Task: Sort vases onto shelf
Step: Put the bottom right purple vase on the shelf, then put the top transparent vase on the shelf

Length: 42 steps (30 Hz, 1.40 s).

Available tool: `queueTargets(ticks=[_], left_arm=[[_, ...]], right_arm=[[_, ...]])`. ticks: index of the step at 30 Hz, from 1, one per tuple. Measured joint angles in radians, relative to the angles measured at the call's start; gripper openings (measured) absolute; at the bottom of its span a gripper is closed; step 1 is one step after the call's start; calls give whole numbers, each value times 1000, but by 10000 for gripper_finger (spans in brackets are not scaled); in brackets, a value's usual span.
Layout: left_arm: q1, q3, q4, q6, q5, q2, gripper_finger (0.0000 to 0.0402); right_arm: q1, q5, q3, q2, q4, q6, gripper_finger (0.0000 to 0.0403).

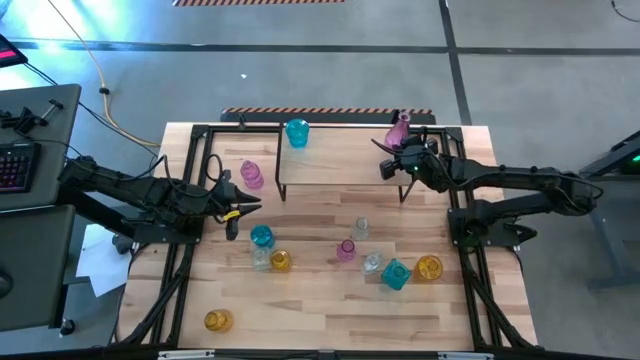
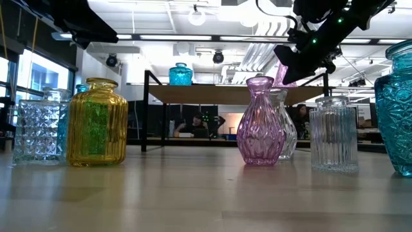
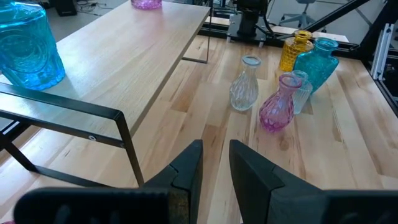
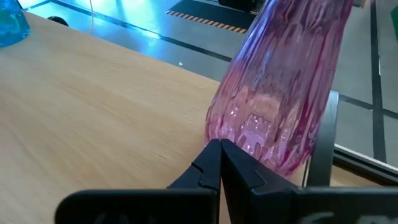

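Note:
The shelf (image 1: 345, 160) is a light wood board on black legs at the table's far middle. A teal vase (image 1: 297, 132) stands on its left end and a tall pink vase (image 1: 398, 130) on its far right corner. My right gripper (image 4: 219, 149) is shut, its tips right at that pink vase's lower body (image 4: 273, 118). My left gripper (image 3: 215, 158) is open by a narrow gap. It hovers over the table's left side, near a pink vase (image 1: 251, 175) that stands on the tabletop. The other vases stand upright on the table. My right gripper's shut fingertips (image 4: 211, 155) stand level against the lower body of the tall pink vase (image 4: 249, 134), coming from the table's right side. Whether they touch the glass I cannot tell. The vase stands on the shelf board.
On the tabletop stand a teal vase (image 1: 261, 237), a clear one (image 1: 261, 258) and a yellow one (image 1: 281, 261) left of middle. A clear vase (image 1: 361, 229), a pink vase (image 1: 346, 250), a teal bottle (image 1: 395, 274) and a yellow jar (image 1: 429, 267) stand to the right. Another yellow jar (image 1: 218, 320) sits near the front left corner.

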State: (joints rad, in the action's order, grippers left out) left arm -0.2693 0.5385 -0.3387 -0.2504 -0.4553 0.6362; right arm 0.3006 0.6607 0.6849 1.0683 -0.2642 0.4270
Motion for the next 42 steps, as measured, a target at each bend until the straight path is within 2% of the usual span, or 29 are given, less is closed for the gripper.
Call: queueTargets(ticks=[23,30,36,42], left_arm=[[0,0,0,0,0,0,72],[0,0,0,0,0,0,72],[0,0,0,0,0,0,72],[0,0,0,0,0,0,72]], right_arm=[[40,-27,0,0,29,-28,0],[33,-109,0,0,30,1,0],[-47,-126,0,-15,31,47,0],[-198,-272,24,-49,64,98,0]])
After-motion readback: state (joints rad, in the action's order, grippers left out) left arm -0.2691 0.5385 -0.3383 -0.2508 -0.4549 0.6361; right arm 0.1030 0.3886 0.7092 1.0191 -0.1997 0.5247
